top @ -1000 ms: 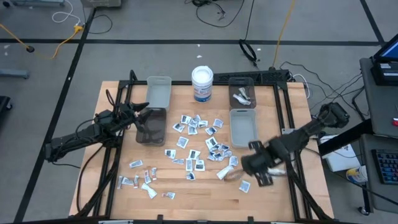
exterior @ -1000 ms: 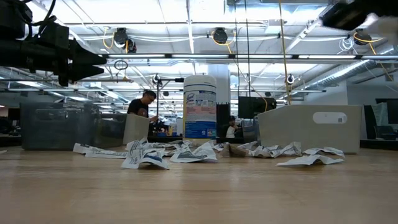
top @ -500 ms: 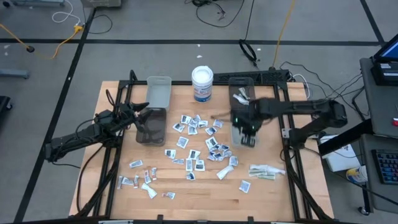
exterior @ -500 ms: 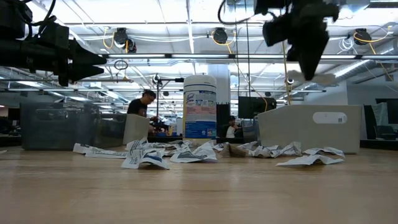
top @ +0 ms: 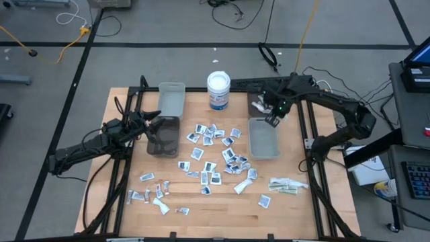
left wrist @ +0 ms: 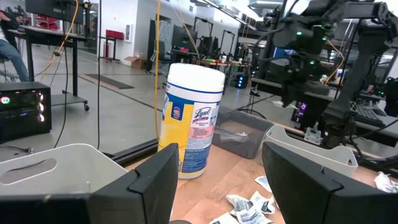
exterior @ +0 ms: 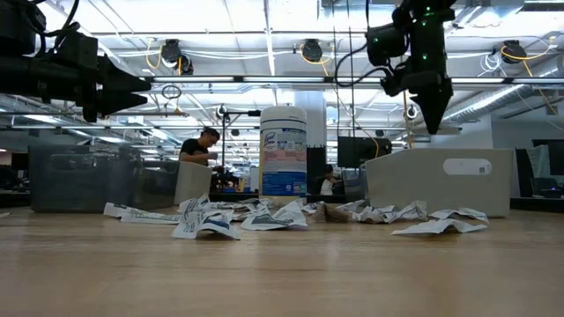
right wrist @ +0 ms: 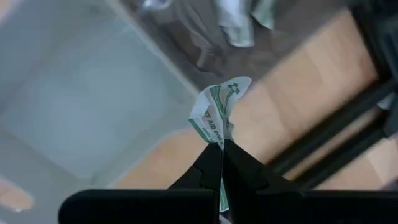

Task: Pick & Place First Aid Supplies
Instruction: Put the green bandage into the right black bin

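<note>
Over the desk (top: 222, 202), the right arm reached toward the far bins, its end effector (right wrist: 221, 148) pinched shut on a green-printed sachet (right wrist: 219, 115) pointing lengthwise away from the fingertips above the two grey bins' (top: 263, 138) junction, while the left end effector (top: 156, 123) hovered open over the dark bin (top: 163, 138) beside scattered packets (top: 213, 156).

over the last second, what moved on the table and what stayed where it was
The right gripper swung from the table's near right edge up to the far right, shut on a pale sachet, and now hangs by the dark bin that already holds sachets. Unchanged: the left gripper, open over the left dark bin, the scattered packets and the white tub.
</note>
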